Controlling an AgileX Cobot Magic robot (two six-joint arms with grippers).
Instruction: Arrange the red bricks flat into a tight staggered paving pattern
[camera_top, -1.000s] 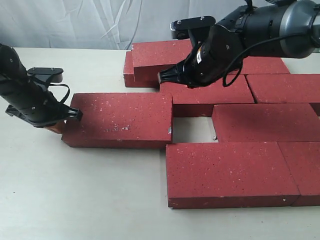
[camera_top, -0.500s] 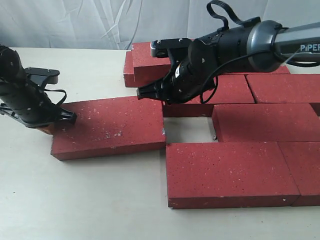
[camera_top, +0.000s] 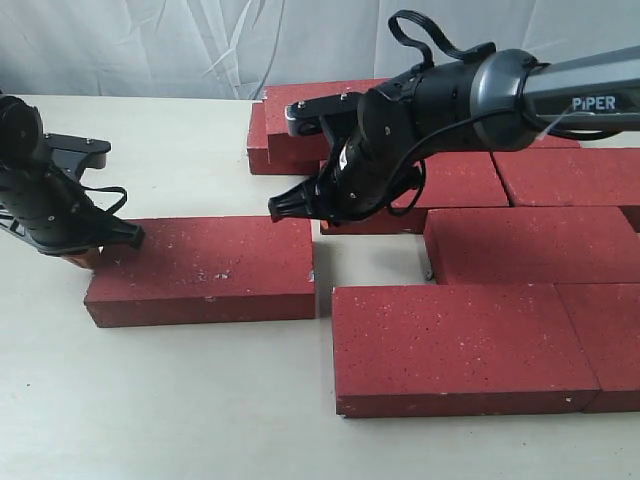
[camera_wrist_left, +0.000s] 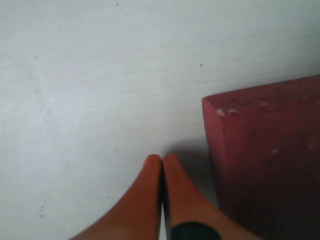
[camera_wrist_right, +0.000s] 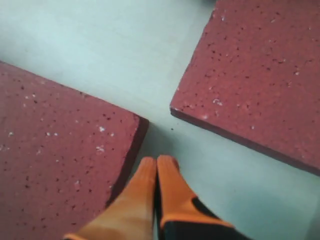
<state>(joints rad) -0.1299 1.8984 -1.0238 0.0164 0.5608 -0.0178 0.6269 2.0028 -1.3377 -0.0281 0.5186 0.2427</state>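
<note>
Red loose brick (camera_top: 203, 268) shifted left, right tool (camera_top: 280, 208) following, closed.

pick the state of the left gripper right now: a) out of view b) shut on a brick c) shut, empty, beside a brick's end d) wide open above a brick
c: in the left wrist view the left gripper has its orange fingers pressed together with nothing between them, on the table next to the end of the loose brick.
</note>
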